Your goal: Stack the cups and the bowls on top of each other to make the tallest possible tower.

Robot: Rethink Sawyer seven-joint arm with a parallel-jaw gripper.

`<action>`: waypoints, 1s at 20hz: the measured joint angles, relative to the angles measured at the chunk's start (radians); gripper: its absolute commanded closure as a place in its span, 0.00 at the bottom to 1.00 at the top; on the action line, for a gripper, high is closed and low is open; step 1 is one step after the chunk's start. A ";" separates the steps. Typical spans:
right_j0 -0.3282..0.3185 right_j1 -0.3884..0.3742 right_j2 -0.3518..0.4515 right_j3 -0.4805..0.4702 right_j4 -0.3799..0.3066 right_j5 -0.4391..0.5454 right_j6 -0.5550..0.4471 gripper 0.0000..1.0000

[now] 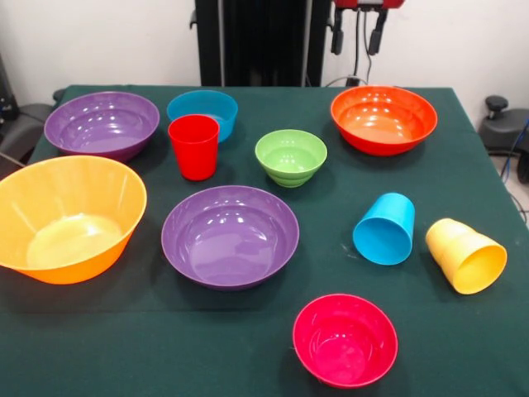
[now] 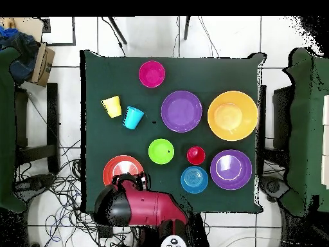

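Observation:
My gripper [image 1: 356, 37] hangs open and empty at the table's far edge, above and behind the orange-red bowl [image 1: 383, 118]. The red cup [image 1: 193, 146] stands upright in front of the small blue bowl [image 1: 202, 112]. The sky-blue cup [image 1: 385, 228] and the yellow cup [image 1: 465, 255] lie on their sides at the right. A purple bowl [image 1: 102, 124] sits far left, and another purple bowl [image 1: 230, 235] sits in the middle. The yellow-orange bowl [image 1: 66, 217] is near left, the green bowl [image 1: 291, 156] is central, and the magenta-pink bowl [image 1: 345, 339] is nearest the camera. Nothing is stacked.
All bowls stand mouth up on the dark green tablecloth [image 1: 149, 347]. In the overhead view my red arm [image 2: 138, 206] reaches over the table edge and partly covers the orange-red bowl [image 2: 117, 168]. Cables lie on the floor [image 2: 58, 186] beside the table.

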 measured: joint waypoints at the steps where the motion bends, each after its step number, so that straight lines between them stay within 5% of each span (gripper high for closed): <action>1: 0.000 0.000 0.000 0.000 0.000 0.000 0.000 0.00; 20: -0.009 0.045 0.003 0.000 0.000 0.000 0.009 0.00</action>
